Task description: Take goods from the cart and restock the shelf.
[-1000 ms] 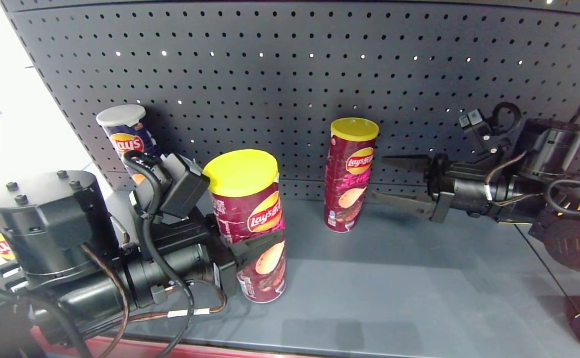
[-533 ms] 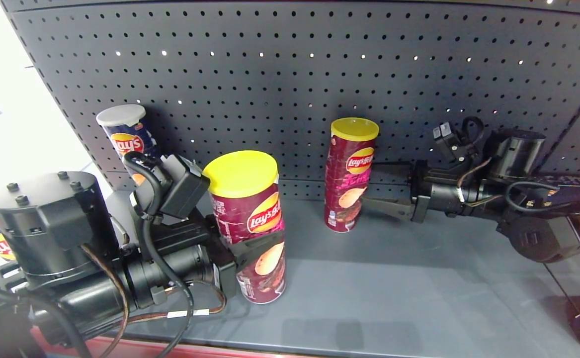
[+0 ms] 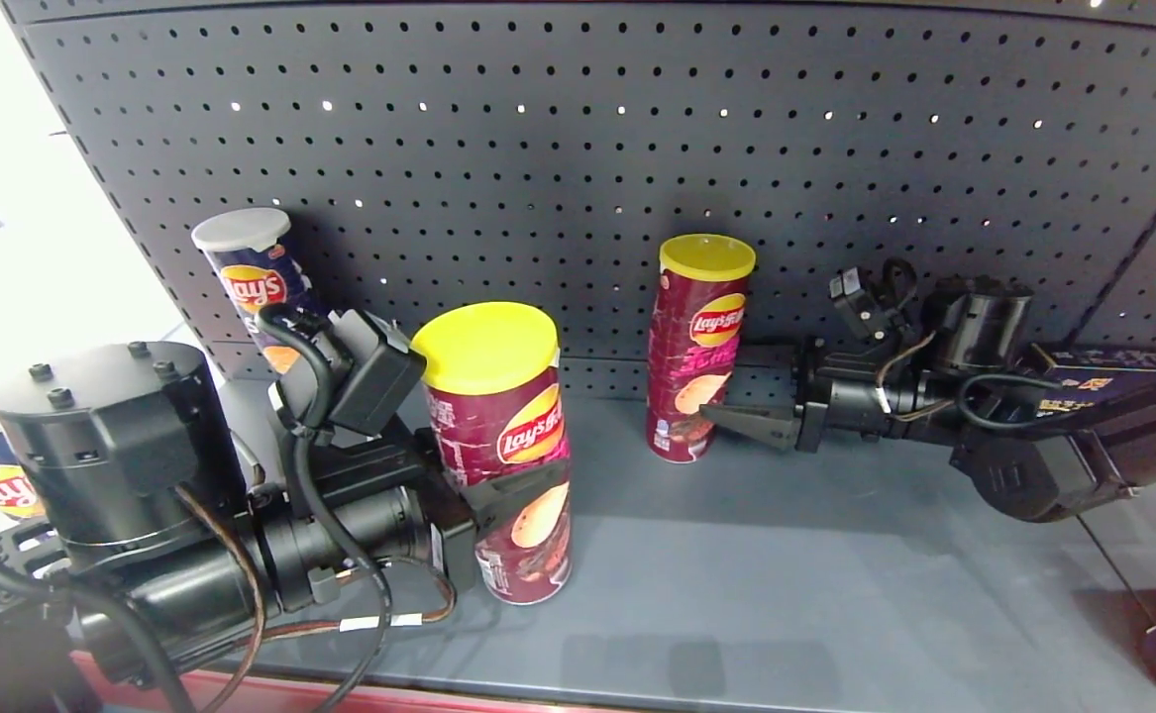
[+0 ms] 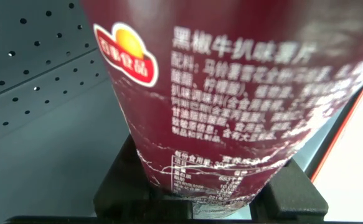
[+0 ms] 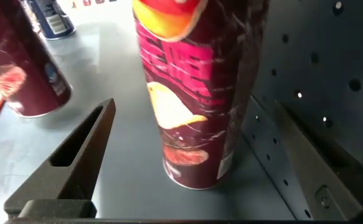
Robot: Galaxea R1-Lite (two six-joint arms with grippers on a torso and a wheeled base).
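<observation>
Showing the left gripper (image 3: 521, 492) with its fingers (image 4: 126, 186) clamped on opposite sides of the held can (image 3: 500, 436), a maroon tube with a yellow lid, gripped at its lower half. This can is upright near the front left of the shelf (image 3: 786, 574); whether its base touches the shelf surface cannot be told. In the left wrist view the same can (image 4: 231, 93) rises between the two dark finger pads of the left gripper (image 4: 209, 202). The right gripper (image 3: 756, 388) lies low over the shelf at the right, its fingers (image 3: 748, 422) spread wide. They sit to either side of the standing can (image 3: 698, 347), a second maroon tube with a yellow lid, and grip nothing. In the right wrist view the standing can (image 5: 193, 93) stands on the shelf between the parted fingers (image 5: 75, 162) of the right gripper (image 5: 193, 104), with a gap on each side, just in front of the pegboard (image 5: 330, 56). At the back left a blue can (image 3: 256, 267) with a grey lid stands against the pegboard (image 3: 578, 129), behind the left arm and well apart from the standing can.
</observation>
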